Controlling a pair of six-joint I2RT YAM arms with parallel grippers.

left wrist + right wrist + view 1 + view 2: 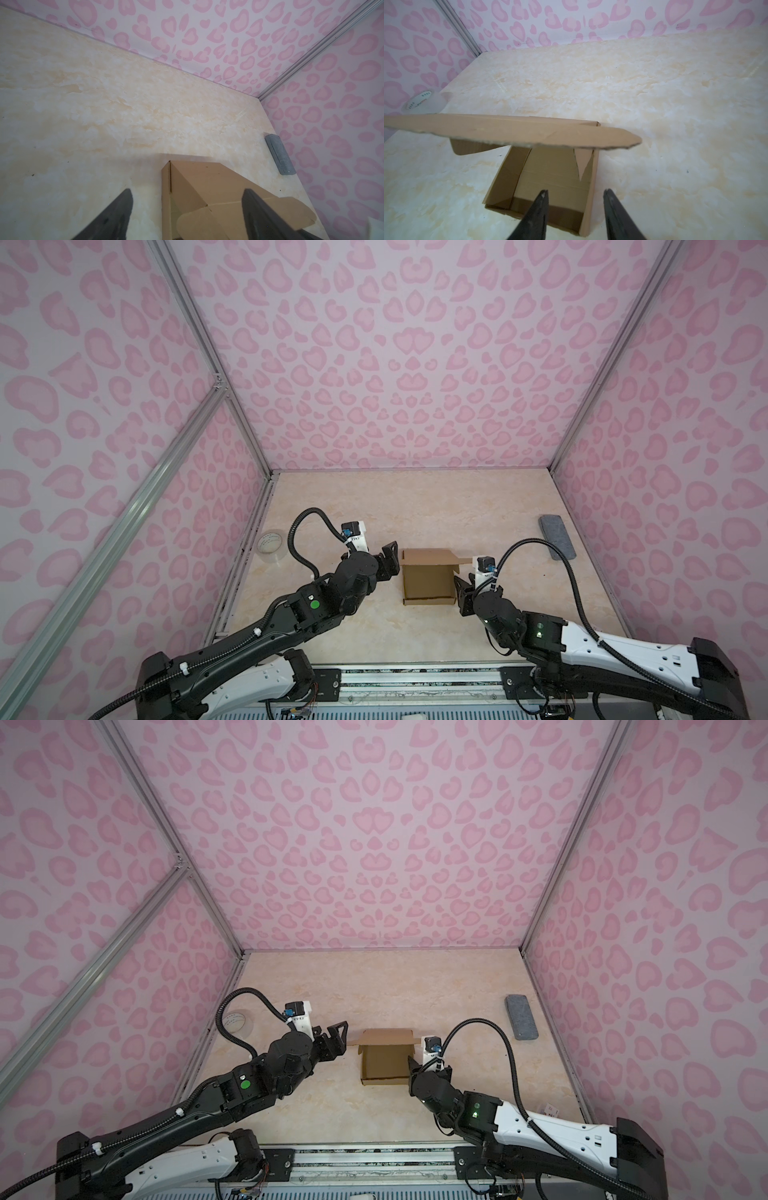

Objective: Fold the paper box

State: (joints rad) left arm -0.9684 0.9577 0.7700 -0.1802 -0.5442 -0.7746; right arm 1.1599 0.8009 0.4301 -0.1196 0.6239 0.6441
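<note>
Beige marbled table (415, 506). Paper box (426, 578) sits near the table's middle, between both arms. Tray is formed with walls up, lid flap raised at the far edge and leaning over the tray, a tab poking out right. Left gripper (392, 561) is just beside the box's far left corner, claw wide apart, empty. Right gripper (575, 192) is at the box's right wall, claw apart, not clamped; contact unclear. Grey block (557, 537) far right. Tape roll (272, 544) at left edge.
</note>
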